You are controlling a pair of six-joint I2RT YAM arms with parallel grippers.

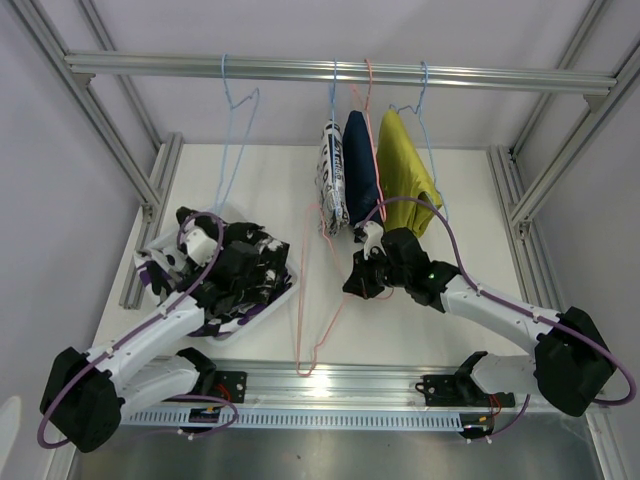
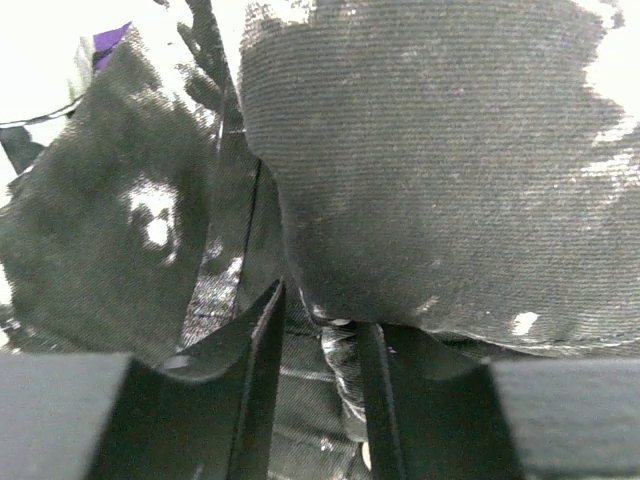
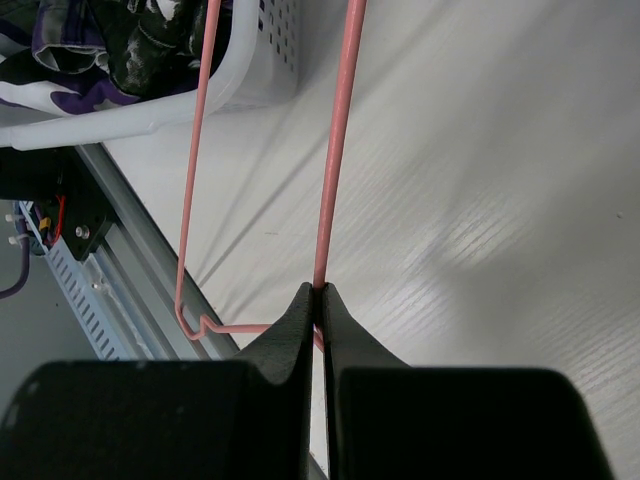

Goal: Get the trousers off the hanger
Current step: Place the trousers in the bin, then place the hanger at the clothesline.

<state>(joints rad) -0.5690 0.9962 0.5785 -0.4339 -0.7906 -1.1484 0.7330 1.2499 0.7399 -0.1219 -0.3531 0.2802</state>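
While three pairs hung from the aluminium rail (image 1: 300, 70) above the far edge of the white worktop (image 1: 270, 190), right of its middle, two pairs lay off their hangers in a white perforated plastic basket (image 1: 288, 287) by the near-left corner. On the rail, from left to right and pressed together, were the white cloth trousers with dark blue print (image 1: 331, 180), the plain navy cloth trousers (image 1: 360, 175) and the plain yellow cloth trousers (image 1: 403, 165). In the basket, the black white-speckled cloth trousers (image 2: 430, 170) were heaped over the purple-white-black patterned cloth trousers (image 3: 50, 85).

The left gripper (image 2: 318, 320) was down in that heap. Its jaws stood narrowly apart with black speckled cloth in the gap, and whether it pinched the cloth could not be told. The right gripper (image 3: 320, 295) was closed tight on one side wire of a bare pink wire hanger (image 3: 338, 150). That hanger was off the rail and its body slanted down toward the near edge, just right of the basket. A bare light-blue wire hanger (image 1: 232, 150) hung from the left part of the rail, above the basket's far side.
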